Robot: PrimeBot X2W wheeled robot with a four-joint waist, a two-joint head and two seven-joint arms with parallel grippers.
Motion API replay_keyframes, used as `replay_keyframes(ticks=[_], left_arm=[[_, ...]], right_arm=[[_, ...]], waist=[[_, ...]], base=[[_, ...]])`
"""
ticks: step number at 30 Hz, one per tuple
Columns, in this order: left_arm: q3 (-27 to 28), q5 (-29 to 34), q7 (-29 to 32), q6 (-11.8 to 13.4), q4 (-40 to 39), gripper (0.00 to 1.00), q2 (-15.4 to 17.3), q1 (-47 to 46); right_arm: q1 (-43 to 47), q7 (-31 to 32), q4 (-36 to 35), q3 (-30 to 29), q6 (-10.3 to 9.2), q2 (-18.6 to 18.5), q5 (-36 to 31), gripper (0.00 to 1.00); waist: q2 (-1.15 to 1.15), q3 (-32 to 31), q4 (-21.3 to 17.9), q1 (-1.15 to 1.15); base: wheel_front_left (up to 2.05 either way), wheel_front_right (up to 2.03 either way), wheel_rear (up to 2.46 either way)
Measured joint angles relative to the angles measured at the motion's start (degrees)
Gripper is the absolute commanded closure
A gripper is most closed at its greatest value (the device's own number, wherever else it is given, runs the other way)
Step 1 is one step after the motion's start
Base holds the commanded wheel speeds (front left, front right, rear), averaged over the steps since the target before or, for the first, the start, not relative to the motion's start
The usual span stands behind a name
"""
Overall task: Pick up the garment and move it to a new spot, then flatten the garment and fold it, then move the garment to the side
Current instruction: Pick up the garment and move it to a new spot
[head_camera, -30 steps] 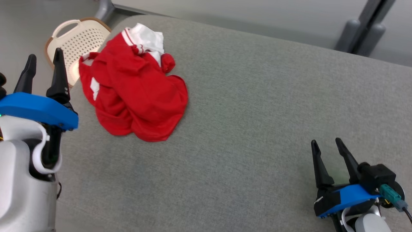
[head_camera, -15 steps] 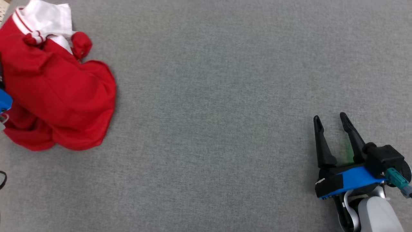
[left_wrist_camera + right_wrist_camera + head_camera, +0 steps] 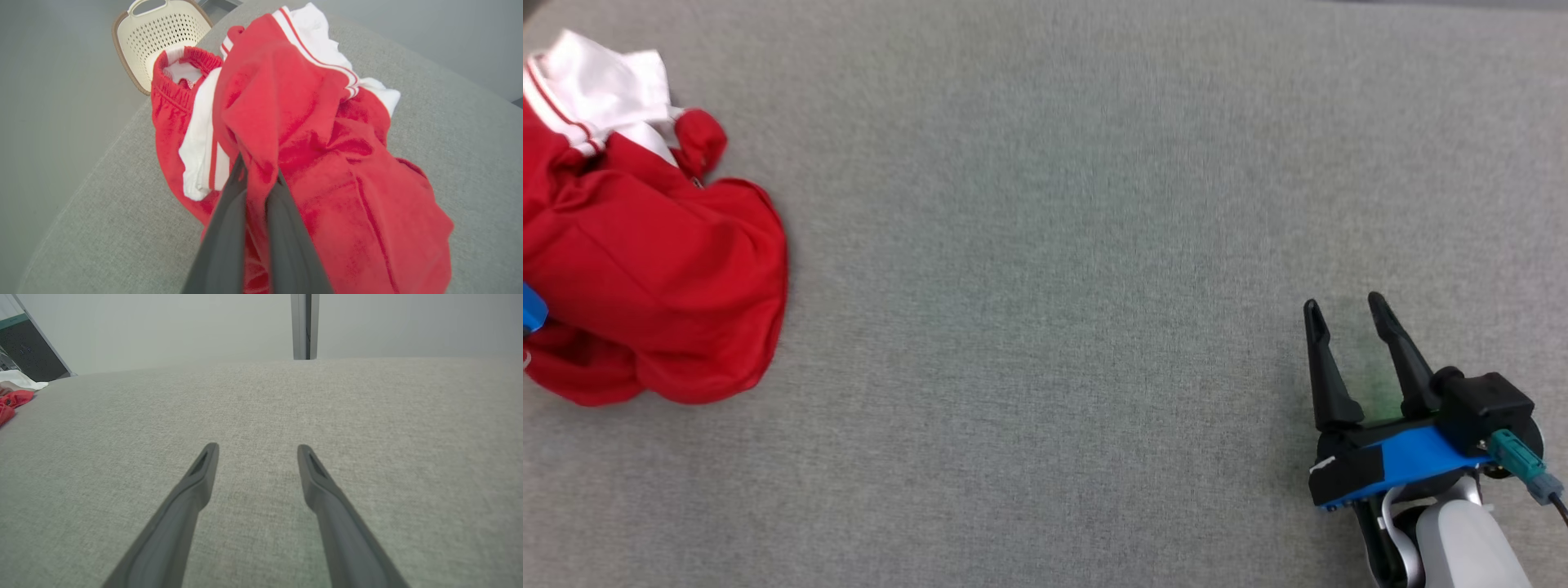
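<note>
Left wrist view: left jaws pinch the red garment [image 3: 327, 183] near the counter [image 3: 102, 228] edge. Right jaws spread wide, holding nothing.

Left gripper [image 3: 258, 173] clamped on raised fold of garment [image 3: 335, 192]; right gripper [image 3: 1342, 304] well right of garment, fingers spread, empty.

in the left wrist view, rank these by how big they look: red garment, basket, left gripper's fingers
1. red garment
2. fingers of the left gripper, though nearness to the camera enlarges them
3. basket, farther off and partly hidden by the garment
</note>
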Motion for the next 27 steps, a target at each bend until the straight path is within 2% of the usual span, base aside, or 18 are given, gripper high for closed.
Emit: replay_keyframes(ticks=[5,13,20,27], left_arm=[[-1.02,1.68,-3.02,-1.29,-4.77,1.00,0.62,-0.87],[-4.20,2.36,-4.55,-4.88,-13.04,1.00,0.86,-6.92],[-8.43,2.24,-3.91,-7.54,-18.06,1.00,-2.15,-12.87],[-12.20,0.08,-3.00,-9.70,-20.95,1.00,-6.17,-14.31]], right_arm=[[0.48,-1.05,2.23,0.63,0.00,-0.01,1.92,0.00],[2.18,-2.82,6.20,1.53,0.00,0.00,5.44,0.00],[4.11,-3.77,8.99,2.03,0.00,-0.01,8.11,0.00],[4.72,-4.17,9.61,2.20,0.00,0.00,8.69,0.00]], waist=[[0.00,-4.80,0.58,-0.01],[0.00,-12.71,-0.09,-0.02],[0.00,-17.96,-3.00,-0.02],[0.00,-19.87,-9.34,-0.02]], base=[[0.00,0.00,0.00],[0.00,0.00,0.00],[0.00,0.00,0.00],[0.00,0.00,0.00]])
